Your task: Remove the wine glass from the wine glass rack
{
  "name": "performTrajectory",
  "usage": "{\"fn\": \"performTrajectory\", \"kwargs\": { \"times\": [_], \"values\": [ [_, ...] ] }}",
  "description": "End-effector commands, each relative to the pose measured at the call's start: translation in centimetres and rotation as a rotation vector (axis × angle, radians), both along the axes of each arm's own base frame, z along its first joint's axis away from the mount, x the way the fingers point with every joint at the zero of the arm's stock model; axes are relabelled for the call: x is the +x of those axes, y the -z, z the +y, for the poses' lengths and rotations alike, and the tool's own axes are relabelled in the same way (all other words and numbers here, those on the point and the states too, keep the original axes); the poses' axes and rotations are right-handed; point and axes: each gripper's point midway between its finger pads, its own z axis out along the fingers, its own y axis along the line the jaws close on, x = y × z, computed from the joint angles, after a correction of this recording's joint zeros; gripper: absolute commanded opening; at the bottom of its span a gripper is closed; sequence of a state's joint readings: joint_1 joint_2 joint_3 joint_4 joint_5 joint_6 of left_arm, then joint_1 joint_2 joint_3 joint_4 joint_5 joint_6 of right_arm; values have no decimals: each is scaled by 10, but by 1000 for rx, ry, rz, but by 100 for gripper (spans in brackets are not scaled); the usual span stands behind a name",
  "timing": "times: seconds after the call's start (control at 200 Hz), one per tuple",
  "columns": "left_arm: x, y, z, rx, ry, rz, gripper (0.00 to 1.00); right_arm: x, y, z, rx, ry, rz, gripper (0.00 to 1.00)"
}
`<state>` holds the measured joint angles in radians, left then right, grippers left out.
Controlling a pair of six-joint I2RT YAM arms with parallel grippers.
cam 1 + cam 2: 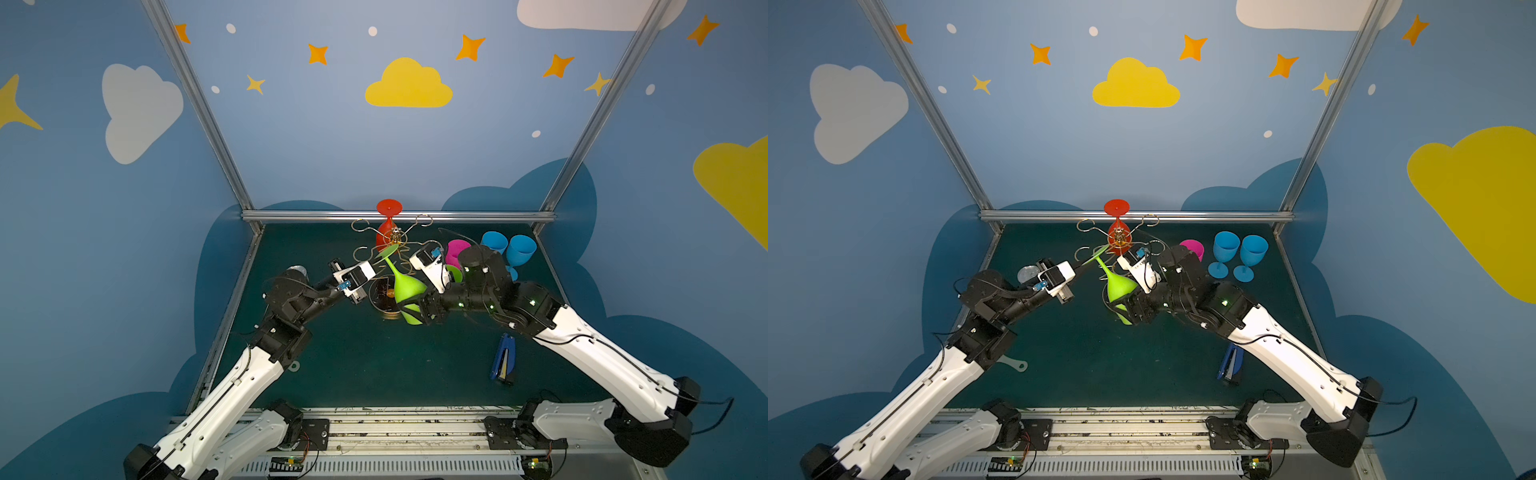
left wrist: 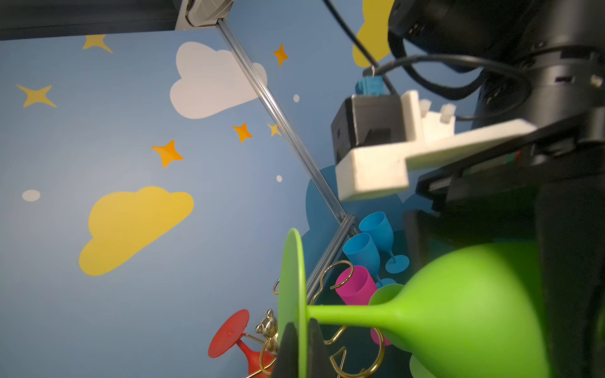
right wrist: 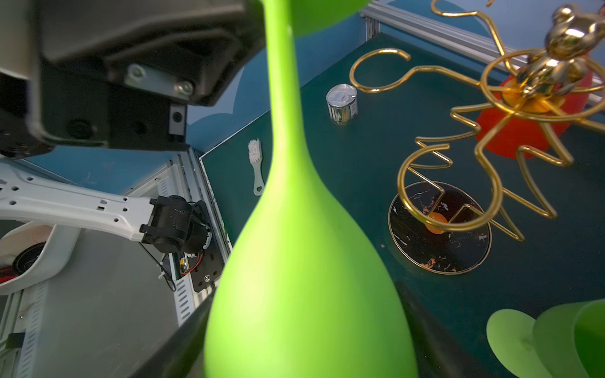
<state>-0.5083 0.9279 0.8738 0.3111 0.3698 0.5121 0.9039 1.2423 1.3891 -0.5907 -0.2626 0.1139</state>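
Left claw (image 2: 298, 350) pinches shut on the flat foot of the green wine glass (image 1: 405, 286), while the right claw (image 3: 307, 327) clasps the glass's bowl from both sides, jaws spread wide around it. Held between the two, the glass hangs tilted at centre frame in both top views, foot uppermost beside the curled loops of the gold wine glass rack (image 3: 553, 65), bowl low near the rack's round base. A red wine glass (image 1: 389, 207) hangs upside down on the rack's far side. Two blue glasses (image 1: 521, 249) and a pink glass (image 1: 457, 249) stand on the dark counter (image 1: 374, 365) at right.
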Motion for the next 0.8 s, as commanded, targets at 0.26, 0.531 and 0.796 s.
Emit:
{"fn": "performTrajectory", "kwargs": {
  "times": [0.26,0.531,0.796],
  "values": [
    [-18,-26,19,-249,-13,128,3,4,-43,-12,209,49,-158,78],
    [-21,-14,36,-417,-34,257,3,-16,-87,-54,441,79,-310,82],
    [-25,-9,42,-468,-34,290,3,-20,-88,-90,479,176,-349,81]
  ]
}}
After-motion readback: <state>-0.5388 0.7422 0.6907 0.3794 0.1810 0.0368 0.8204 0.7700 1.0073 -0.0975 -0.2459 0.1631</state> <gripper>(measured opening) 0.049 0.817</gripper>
